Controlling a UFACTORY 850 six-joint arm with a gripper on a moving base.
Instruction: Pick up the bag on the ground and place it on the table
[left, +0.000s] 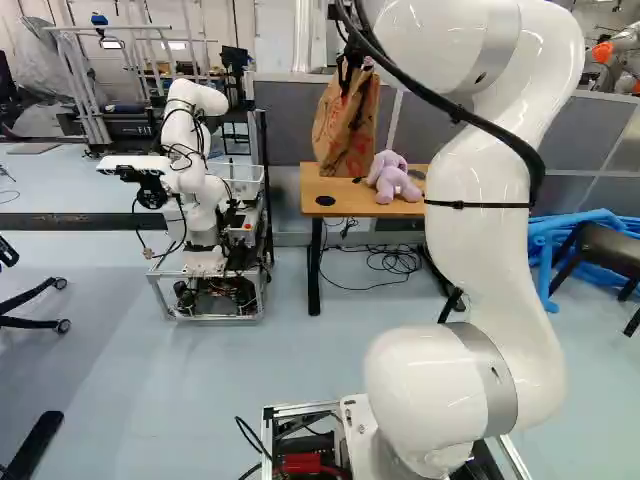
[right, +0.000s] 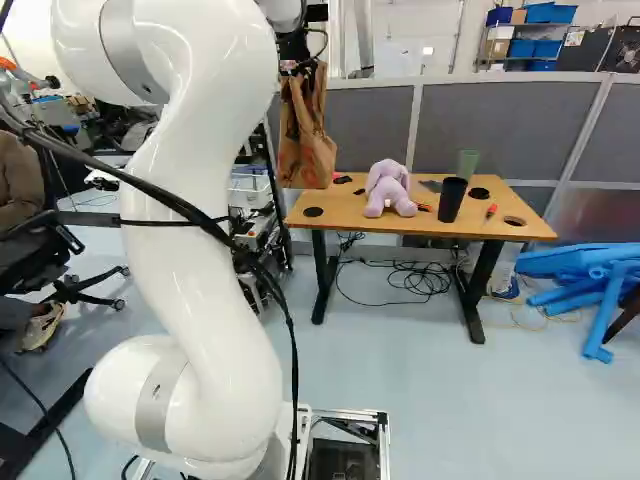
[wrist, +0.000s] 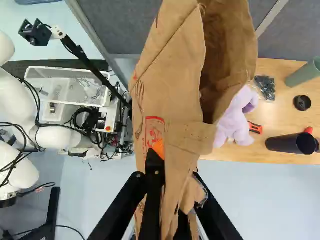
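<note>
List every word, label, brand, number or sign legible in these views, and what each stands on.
None can be read with certainty.
Red print on the paper bag: lettering seems to be there, but creased and blurred; unreadable.
Small white label by the blue bins at the rear: too small to read.

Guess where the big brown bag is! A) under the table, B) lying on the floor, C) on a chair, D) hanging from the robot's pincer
D: the brown bag hangs from the pincer, gripped between its two fingers, well above the floor.
</note>
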